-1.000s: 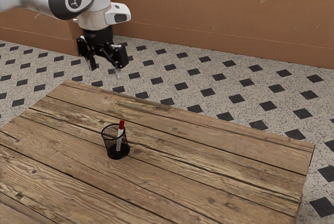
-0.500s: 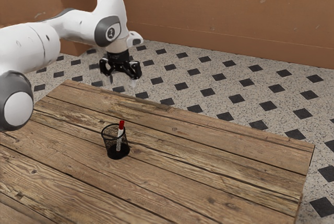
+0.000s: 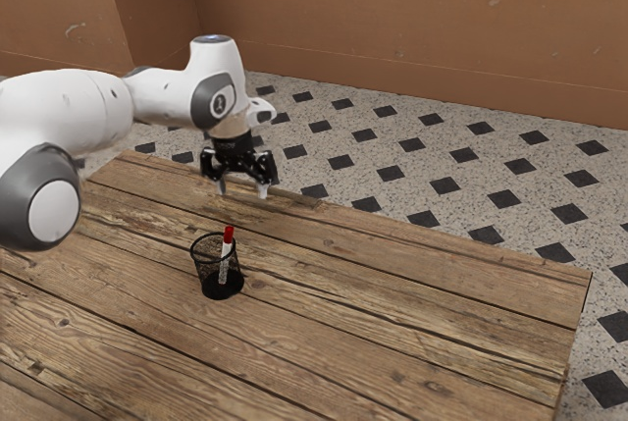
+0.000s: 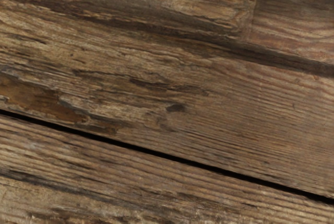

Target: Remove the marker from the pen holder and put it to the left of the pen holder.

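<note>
Ext. view: gripper (image 3: 241,189) up in the air over the far part of the table (image 3: 392,323), fingers spread w/ nothing between them, and the marker (image 3: 226,256) is upright-ish in the holder (image 3: 205,269), red cap (image 3: 229,233) poking over the rim, a slight lean on it. So it's the approach, prob., w/ the whole job ahead! Gripper's well apart from the holder, so it needs to travel over and then drop, and here's the risk: come in low or off-line and a fingertip clips the rim, b/c the cap sits so near it; holder looks light, could tip or skid, marker & all. Close too high and there's just cap to pinch, so it might slip or pull off; go too deep and the fingers could jam in the mesh. Lift at a slant, and the marker may drag the holder along, given that lean. Then the put-down, left of the holder: let go high and a round barrel could roll, poss. off the edge. Over to the wrist view: bare boards under the gripper, dark seam (image 4: 182,160) cutting across at a slant, so dropping straight down from here would prob. meet wood, w/ the fingers bumping table, no grab made.
</note>
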Robot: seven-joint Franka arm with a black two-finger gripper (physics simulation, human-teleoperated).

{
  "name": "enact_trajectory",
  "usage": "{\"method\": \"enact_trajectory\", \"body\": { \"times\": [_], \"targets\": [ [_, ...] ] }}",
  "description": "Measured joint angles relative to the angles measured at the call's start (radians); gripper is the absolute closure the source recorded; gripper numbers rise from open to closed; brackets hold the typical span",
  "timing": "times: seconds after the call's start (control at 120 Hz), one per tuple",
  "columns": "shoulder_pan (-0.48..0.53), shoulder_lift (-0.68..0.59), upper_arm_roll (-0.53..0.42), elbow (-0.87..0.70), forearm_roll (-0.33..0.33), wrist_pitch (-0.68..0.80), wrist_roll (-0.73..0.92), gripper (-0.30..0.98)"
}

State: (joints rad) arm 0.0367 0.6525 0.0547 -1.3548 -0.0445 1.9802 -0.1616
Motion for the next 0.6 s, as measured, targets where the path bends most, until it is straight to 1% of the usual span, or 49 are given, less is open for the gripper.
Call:
{"method": "enact_trajectory", "body": {
  "times": [0.083, 0.258, 0.408, 0.517, 0.6],
  "targets": [
    [-0.02, -0.038, 0.014, -0.086, -0.016, 0.009, -0.001, 0.0],
    [-0.04, -0.09, 0.039, -0.19, -0.027, 0.025, -0.002, 0.0],
    [-0.081, -0.131, 0.048, -0.235, -0.026, 0.031, -0.005, 0.0],
    [-0.109, -0.17, 0.076, -0.298, -0.026, 0.034, -0.007, 0.0],
    [-0.131, -0.187, 0.088, -0.319, -0.026, 0.036, -0.009, 0.0]
  ]
}}
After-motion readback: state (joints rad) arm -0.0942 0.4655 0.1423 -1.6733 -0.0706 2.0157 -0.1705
